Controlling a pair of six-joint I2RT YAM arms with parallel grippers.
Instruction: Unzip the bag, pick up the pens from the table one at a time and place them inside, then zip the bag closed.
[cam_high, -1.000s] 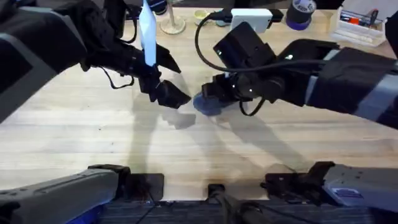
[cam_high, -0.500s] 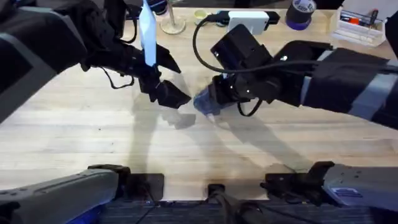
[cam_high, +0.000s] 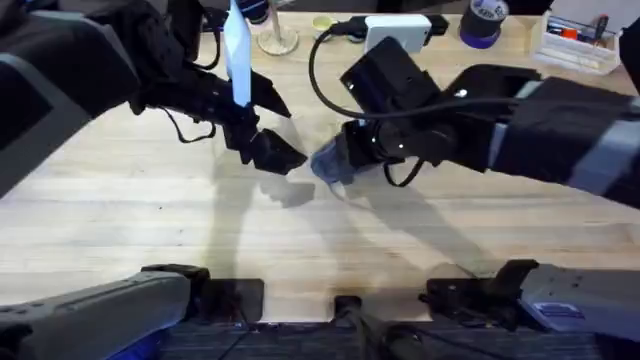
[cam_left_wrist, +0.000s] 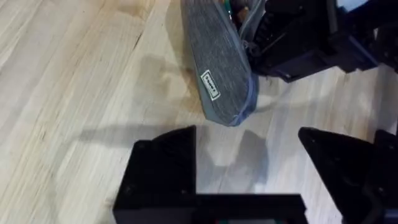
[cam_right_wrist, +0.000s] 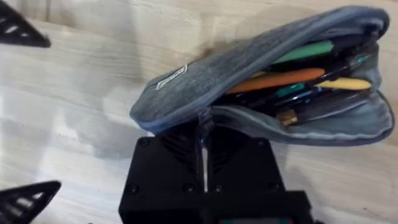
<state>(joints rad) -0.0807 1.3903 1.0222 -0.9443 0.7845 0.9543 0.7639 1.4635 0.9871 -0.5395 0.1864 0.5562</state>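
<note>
The grey bag (cam_high: 328, 165) lies mid-table, its zipper open along most of its length. Inside the bag (cam_right_wrist: 205, 74) lie several pens, among them a green one (cam_right_wrist: 305, 51) and an orange one (cam_right_wrist: 283, 79). My right gripper (cam_right_wrist: 202, 127) is shut on the bag's lower opening edge near its closed end, and stands at the bag's right side (cam_high: 345, 158) in the overhead view. My left gripper (cam_left_wrist: 245, 140) hangs open just short of the bag's end (cam_left_wrist: 221, 68), holding nothing. It stands left of the bag (cam_high: 280, 152).
Along the table's far edge stand a purple tape roll (cam_high: 483, 22), a white box (cam_high: 400, 30), a clear tray of markers (cam_high: 575, 40) and a round pale base (cam_high: 278, 40). Bare wooden tabletop (cam_high: 120, 210) spreads to the left and front.
The right gripper has closed on the bag's edge. The left arm has stayed put.
</note>
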